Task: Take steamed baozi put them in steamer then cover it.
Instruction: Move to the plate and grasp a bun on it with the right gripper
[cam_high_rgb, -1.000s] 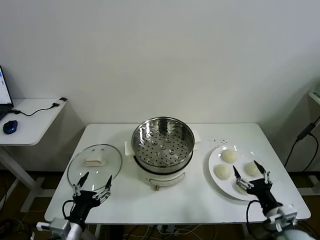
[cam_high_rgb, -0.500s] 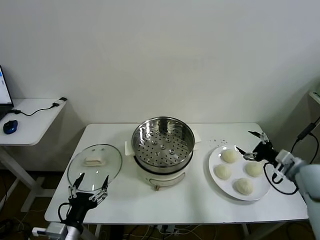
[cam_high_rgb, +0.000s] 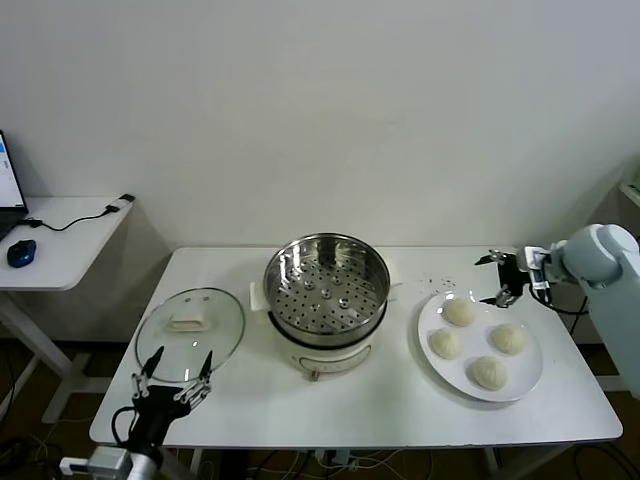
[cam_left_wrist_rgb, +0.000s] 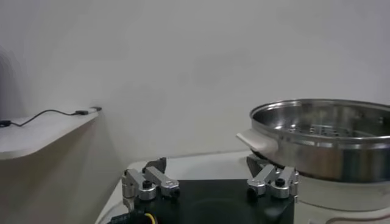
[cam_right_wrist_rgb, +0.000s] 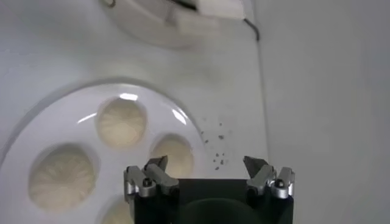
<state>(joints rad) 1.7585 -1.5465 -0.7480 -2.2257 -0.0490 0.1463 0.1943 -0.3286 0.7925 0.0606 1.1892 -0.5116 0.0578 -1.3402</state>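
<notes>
Several cream-white baozi (cam_high_rgb: 459, 312) lie on a white plate (cam_high_rgb: 477, 335) at the table's right. The steel steamer (cam_high_rgb: 325, 290) stands in the middle on its white base, with nothing in its basket. The glass cover (cam_high_rgb: 190, 320) lies flat to its left. My right gripper (cam_high_rgb: 494, 279) hovers open just behind the plate's far right rim, holding nothing. The right wrist view shows it (cam_right_wrist_rgb: 205, 162) above a baozi (cam_right_wrist_rgb: 172, 155) near the rim. My left gripper (cam_high_rgb: 175, 370) waits open at the front edge, near the cover. In the left wrist view it (cam_left_wrist_rgb: 207, 163) faces the wall, with the steamer (cam_left_wrist_rgb: 323, 137) off to the right.
The white table (cam_high_rgb: 400, 400) ends close behind the plate and at the right arm's side. A side desk (cam_high_rgb: 60, 240) with a mouse and a cable stands off to the left. Dark specks (cam_right_wrist_rgb: 216, 143) dot the table by the plate.
My right arm swung from the table's front edge round the plate to its far right side. The left gripper drew back slightly toward the front edge. Both stayed open.
</notes>
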